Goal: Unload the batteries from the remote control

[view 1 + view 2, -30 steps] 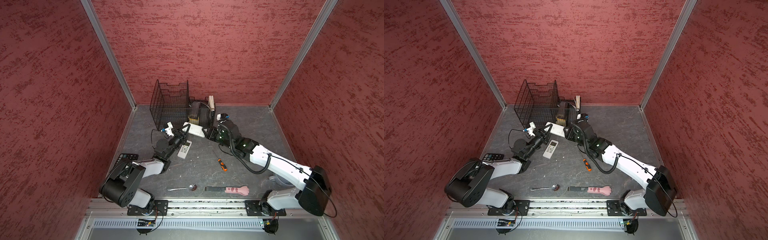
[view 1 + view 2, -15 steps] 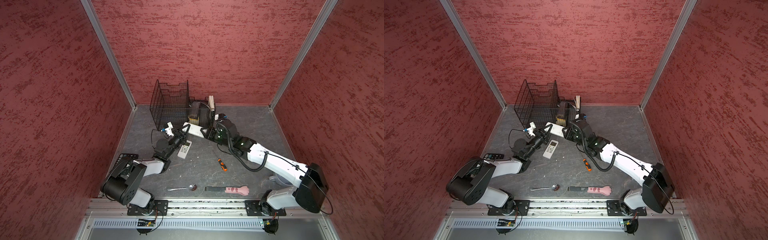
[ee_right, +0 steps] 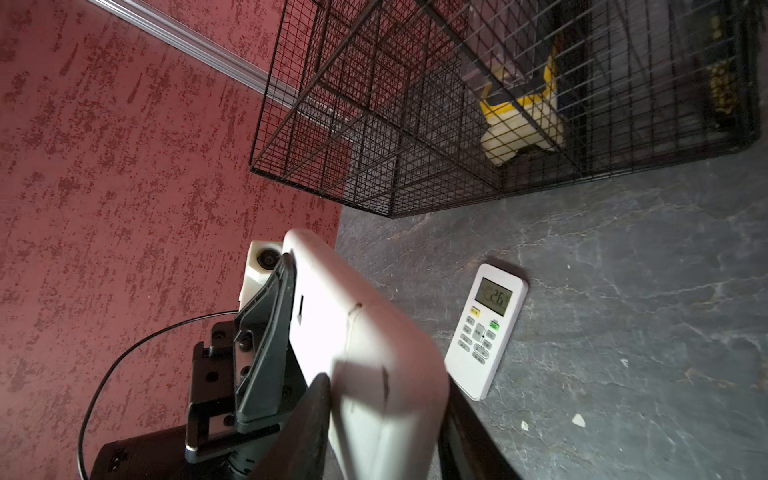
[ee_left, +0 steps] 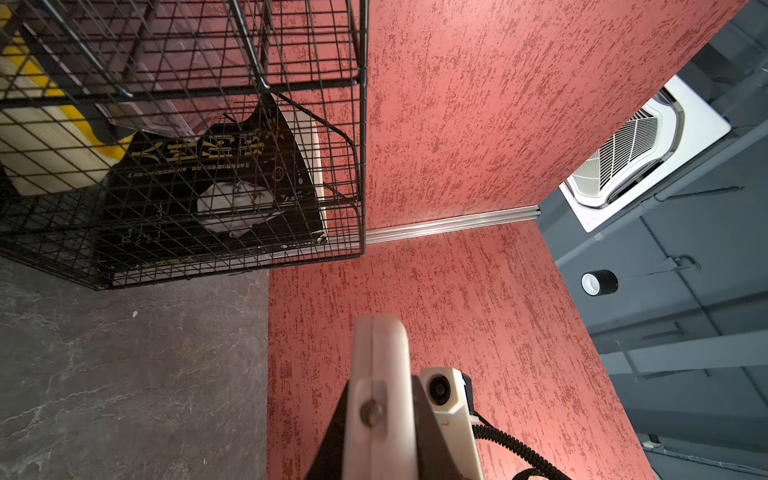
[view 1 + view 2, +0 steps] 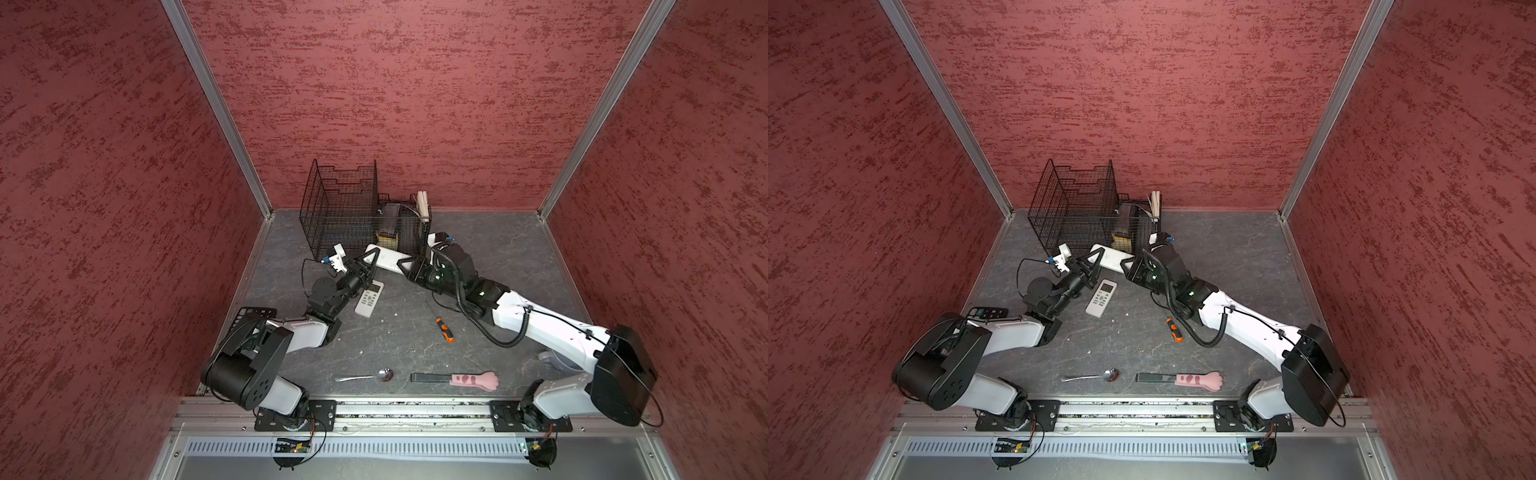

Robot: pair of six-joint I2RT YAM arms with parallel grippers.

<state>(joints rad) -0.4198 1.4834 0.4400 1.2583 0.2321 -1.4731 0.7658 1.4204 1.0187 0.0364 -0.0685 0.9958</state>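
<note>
A long white remote control (image 5: 388,259) hangs above the table in front of the wire basket, held at one end; it shows in both top views (image 5: 1111,257). My left gripper (image 5: 368,262) is shut on its left end, with the remote's edge (image 4: 380,374) sticking out between the fingers. My right gripper (image 5: 411,266) is closing on the other end, dark fingers at both sides of the body (image 3: 353,332). An arrow mark on the plain back faces the right wrist camera. The batteries are hidden.
A second white remote (image 5: 370,298) with a lit display lies face up just below the held one. An orange-and-black screwdriver (image 5: 444,328), a spoon (image 5: 365,376) and a pink paw-handled tool (image 5: 461,380) lie nearer the front. The black wire basket (image 5: 345,216) holds books at the back.
My right arm has reached further left and its jaws have narrowed around the remote's right end. The left gripper has kept its hold and place.
</note>
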